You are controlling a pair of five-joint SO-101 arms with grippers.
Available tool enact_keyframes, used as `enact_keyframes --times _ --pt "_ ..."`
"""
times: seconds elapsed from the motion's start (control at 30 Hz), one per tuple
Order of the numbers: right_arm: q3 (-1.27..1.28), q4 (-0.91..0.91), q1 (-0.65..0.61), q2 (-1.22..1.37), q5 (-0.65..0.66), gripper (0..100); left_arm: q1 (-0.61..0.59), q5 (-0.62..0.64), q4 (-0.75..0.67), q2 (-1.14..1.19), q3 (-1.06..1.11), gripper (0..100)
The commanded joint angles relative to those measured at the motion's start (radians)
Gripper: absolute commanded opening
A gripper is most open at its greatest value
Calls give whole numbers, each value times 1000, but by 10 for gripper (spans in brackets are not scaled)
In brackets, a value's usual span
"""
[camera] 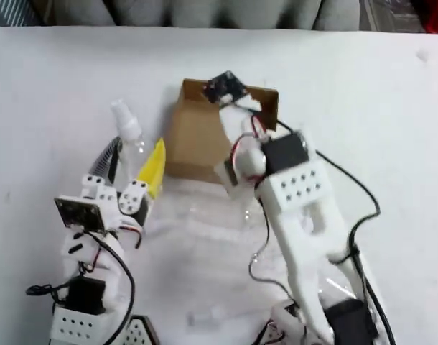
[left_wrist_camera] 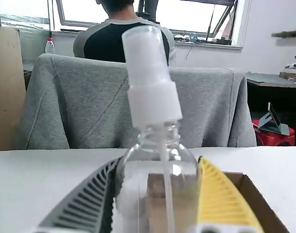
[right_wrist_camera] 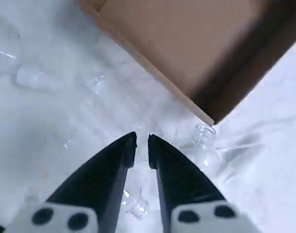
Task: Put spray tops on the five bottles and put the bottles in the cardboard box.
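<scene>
White table point(camera: 391, 86), cardboard box point(camera: 197, 136) on it, grey chair back point(left_wrist_camera: 65, 107), bright windows point(left_wrist_camera: 187, 14)

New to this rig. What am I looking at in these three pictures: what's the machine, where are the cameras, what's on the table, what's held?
Two small robot arms sit side by side at a white table. The high view comes from a fixed camera looking down over the table. The other two pictures come from cameras on each arm's wrist, looking out past its claw.

The left claw has one grey and one yellow finger. It grips a clear bottle that already wears a white spray top.

The right claw has black fingers, is nearly closed and holds nothing. It hangs over the table near the cardboard box. A bottle without a top lies by the box's corner.
</scene>
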Motion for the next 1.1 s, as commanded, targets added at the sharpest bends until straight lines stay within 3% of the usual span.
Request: enact_keyframes --times 0.0,0.13,0.27,0.5,0.83,1.07 --pt "190 -188 -65 -165 -12 18 -12 60 15 21 -97 24" --pt "325 -306 -120 -259 -32 18 -12 64 20 185 -183 24" --pt "397 -377 -170 -308 -68 17 -41 69 -74 438 -285 24" --pt "654 -607 -418 -443 -68 17 -156 190 -238 785 -381 24" --pt "1108 -1175 -503 -673 -75 18 -150 147 -176 762 -374 23" --pt "1244 -1474 -549 -717 -321 17 -139 143 -52 684 -374 23"
